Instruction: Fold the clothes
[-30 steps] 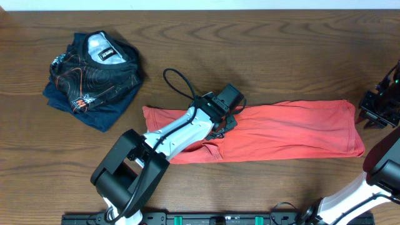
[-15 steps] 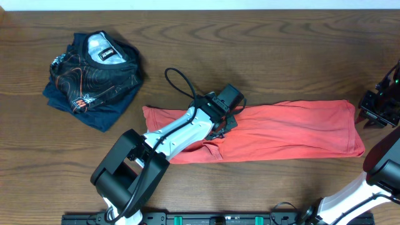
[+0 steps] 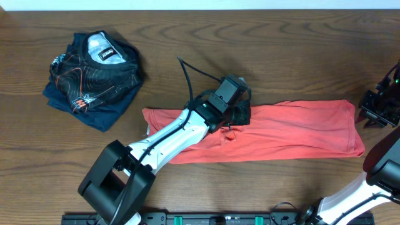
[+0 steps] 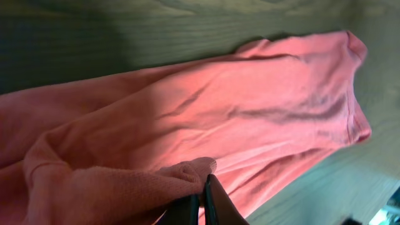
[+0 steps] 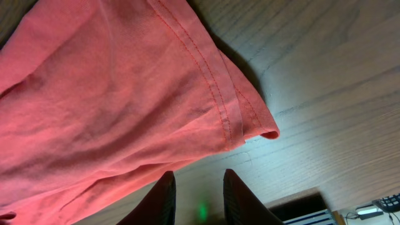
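Left arm [image 3: 169, 134]: we see it reaching from the near edge out over the middle of the cloth.
Left gripper [image 4: 204, 180]: clamped tight, and we've got a raised ridge of coral fabric pinched between the jaws.
T-shirt [image 3: 294, 128]: coral-red, lying as a long band across the table [image 3: 281, 56], running from the middle out to the right side; its stitched hem corner [image 5: 250, 125] rests flat on the wood.
Right gripper [image 5: 199, 178]: jaws apart with nothing between them; we watch it hang over bare wood just beside that hem corner.
Navy garment [image 3: 94, 75]: bunched at the far left, slightly apart from the T-shirt, orange contour lines showing.
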